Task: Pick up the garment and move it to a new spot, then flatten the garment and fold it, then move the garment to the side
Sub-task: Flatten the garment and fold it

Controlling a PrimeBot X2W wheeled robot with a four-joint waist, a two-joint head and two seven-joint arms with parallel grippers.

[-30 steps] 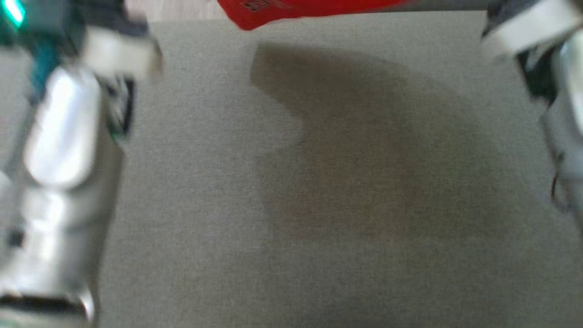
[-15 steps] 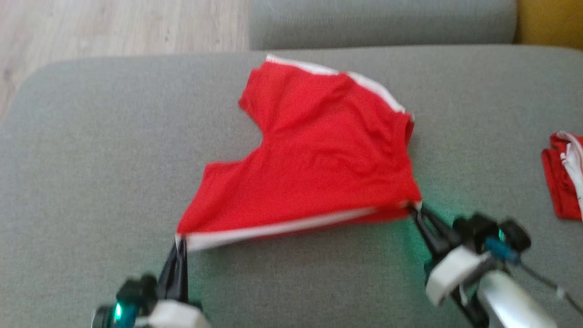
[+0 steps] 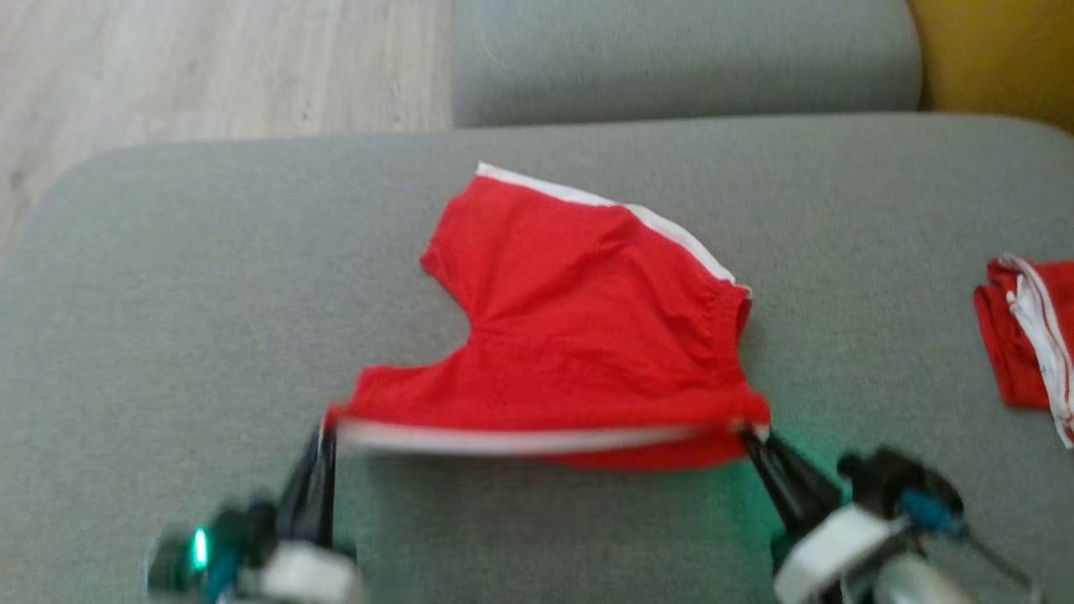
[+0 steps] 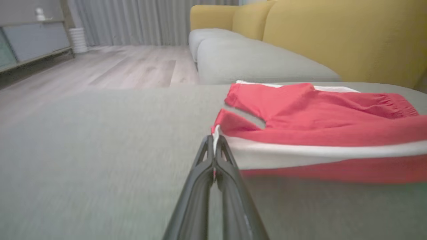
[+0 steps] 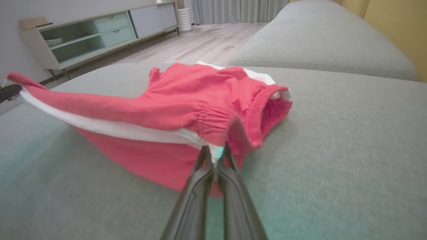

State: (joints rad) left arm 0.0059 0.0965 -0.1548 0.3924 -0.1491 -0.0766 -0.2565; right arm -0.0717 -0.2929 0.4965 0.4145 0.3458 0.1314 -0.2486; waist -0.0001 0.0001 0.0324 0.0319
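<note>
Garment (image 3: 587, 335): red, white trim. It sits mid-cushion (image 3: 168, 335). The far part lies on the fabric, and the near white-striped edge is raised and stretched taut between the two grippers.
Left gripper (image 3: 325, 434): fingers pressed together, pinching the garment's left corner at the stripe end.
Right gripper (image 3: 748, 433): fingers pressed together, pinching the right corner by the gathered waistband.
Second garment (image 3: 1028, 335): red and white, bunched, at the cushion's right edge, well apart from the first.
Floor (image 3: 210, 67): pale wood, beyond the cushion.
</note>
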